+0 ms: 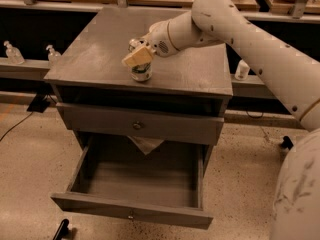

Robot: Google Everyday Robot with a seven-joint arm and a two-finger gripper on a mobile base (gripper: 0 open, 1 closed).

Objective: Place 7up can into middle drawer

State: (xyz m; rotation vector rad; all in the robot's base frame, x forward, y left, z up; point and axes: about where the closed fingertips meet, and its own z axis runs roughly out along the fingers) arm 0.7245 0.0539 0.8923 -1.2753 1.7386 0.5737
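Note:
The 7up can, green and white, stands on the grey cabinet top near its front middle. My gripper reaches in from the right and is closing around the can's upper half; a tan finger pad covers the can's front. The can's base rests on the top. The middle drawer is pulled out wide below, its grey board tray bare, with a small knob on its front. It lies in front of and below the can.
Another grey drawer front with a round knob is shut above the open drawer. A crumpled paper hangs behind it. Small bottles stand on a ledge at left, another at right. My arm spans the right side.

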